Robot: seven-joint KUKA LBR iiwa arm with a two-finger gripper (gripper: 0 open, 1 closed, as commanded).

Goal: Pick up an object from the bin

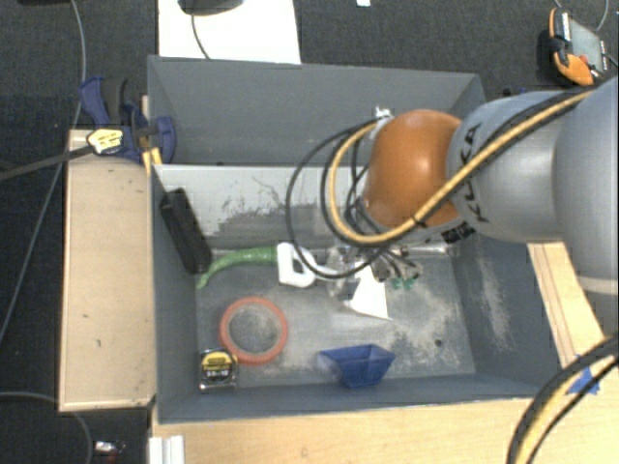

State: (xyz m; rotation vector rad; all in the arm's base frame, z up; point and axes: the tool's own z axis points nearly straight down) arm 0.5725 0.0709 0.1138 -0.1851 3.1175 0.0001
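My gripper (360, 265) sits low in the middle of the bin, mostly hidden under the arm's orange cover. Just below it a small white wedge-shaped piece (370, 301) lies on the floor, touching or nearly touching the gripper. To the gripper's left lies a tool with a curved green handle and a white head (288, 264), the head close to the gripper. A blue folded piece (358, 363) rests by the front wall, below the gripper.
A black bar (185, 230) leans along the left wall. An orange ring (253, 329) and a yellow-and-black tape measure (218, 367) lie at the front left. The arm and its cables cover the bin's right rear part.
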